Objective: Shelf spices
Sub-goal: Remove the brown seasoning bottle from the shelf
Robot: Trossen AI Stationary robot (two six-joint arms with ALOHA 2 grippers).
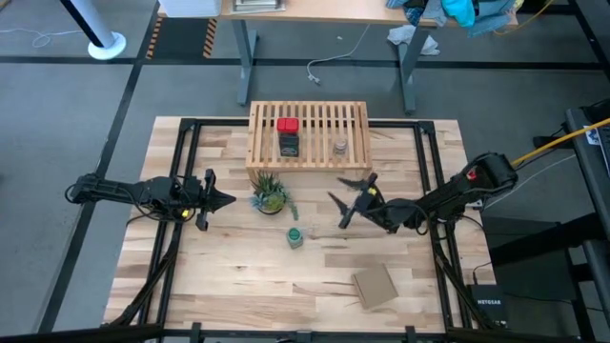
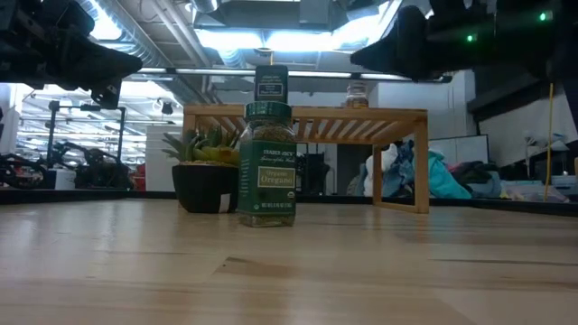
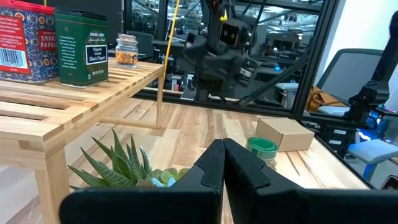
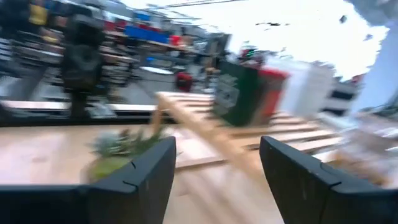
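**Three spices on the shelf, one jar left on the bench**

Right gripper [image 1: 351, 198]: raised above the bench [image 1: 238, 276], fingers [image 4: 130, 180] spread wide, nothing between them. Ahead of those fingers, the shelf [image 1: 308, 133] at the far edge of the bench. Just off the near fingertip, toward the left arm, the green-capped jar [image 1: 295, 236], upright on the bare wood, apart from both grippers and not gripped. In front of the right arm, near the front edge of the bench, a small closed cardboard box [image 1: 375, 287].

On the shelf slats: red tin [image 1: 287, 125] and dark tin [image 1: 288, 145], touching, one behind the other; small clear jar [image 1: 340, 147] well apart from them, toward the right arm's side, standing alone. In the right wrist view, blurred, the two tins seen beyond the open fingers, the plant lower down at the left.

Left gripper [image 1: 221, 200]: held above the bench on the opposite side, fingers [image 3: 205, 177] pressed together, holding nothing. Just past the closed fingertips, the potted plant [image 1: 270, 194], standing in front of the shelf's near leg. Beyond the plant from those fingers, the green-capped jar and the cardboard box, with the right arm farther off.

In the low view: green-capped jar upright in front, plant just beside and behind it, shelf behind both, dark tin and small clear jar visible on top.
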